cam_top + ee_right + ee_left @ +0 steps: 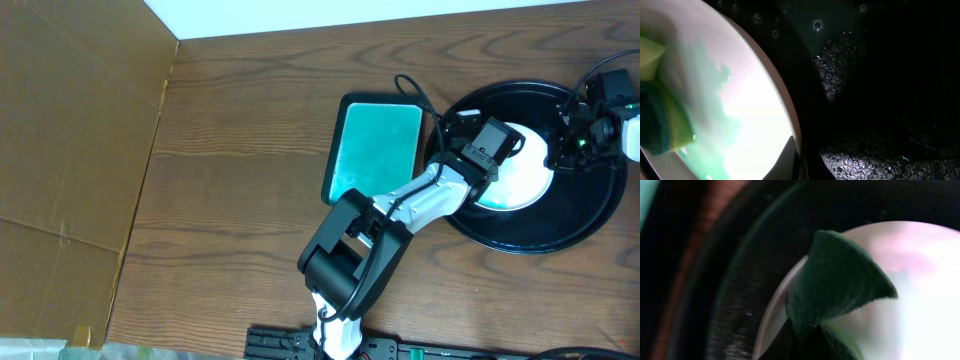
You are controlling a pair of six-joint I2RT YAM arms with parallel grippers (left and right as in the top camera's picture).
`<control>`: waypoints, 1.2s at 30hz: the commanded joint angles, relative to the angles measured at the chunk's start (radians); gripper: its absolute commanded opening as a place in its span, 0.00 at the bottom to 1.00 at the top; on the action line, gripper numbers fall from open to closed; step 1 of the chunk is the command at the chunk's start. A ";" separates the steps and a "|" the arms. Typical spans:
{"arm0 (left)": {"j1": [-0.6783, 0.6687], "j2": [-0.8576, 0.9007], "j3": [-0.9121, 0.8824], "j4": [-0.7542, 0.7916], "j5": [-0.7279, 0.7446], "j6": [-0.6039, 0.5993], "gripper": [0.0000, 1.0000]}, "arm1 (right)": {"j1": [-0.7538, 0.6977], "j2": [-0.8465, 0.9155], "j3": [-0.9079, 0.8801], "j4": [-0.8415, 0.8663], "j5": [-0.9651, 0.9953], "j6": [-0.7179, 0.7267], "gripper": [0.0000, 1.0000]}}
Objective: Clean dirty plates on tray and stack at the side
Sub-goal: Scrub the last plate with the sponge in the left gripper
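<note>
A white plate with a teal smear lies on the round black tray. My left gripper is over the plate's left part, shut on a green sponge that rests on the plate. My right gripper is at the plate's right rim. In the right wrist view a dark finger lies on the plate's rim, so it looks shut on the plate; the teal smear and the sponge show at the left. I see only one plate.
A rectangular teal dish with a black edge sits just left of the tray. Brown cardboard covers the far left. The left arm stretches from the front middle across to the tray. The wet tray floor is to the right of the plate.
</note>
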 commanded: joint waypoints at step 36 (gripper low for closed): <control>0.123 -0.170 0.006 -0.043 0.043 0.042 0.07 | 0.002 0.023 0.002 -0.012 0.086 0.005 0.01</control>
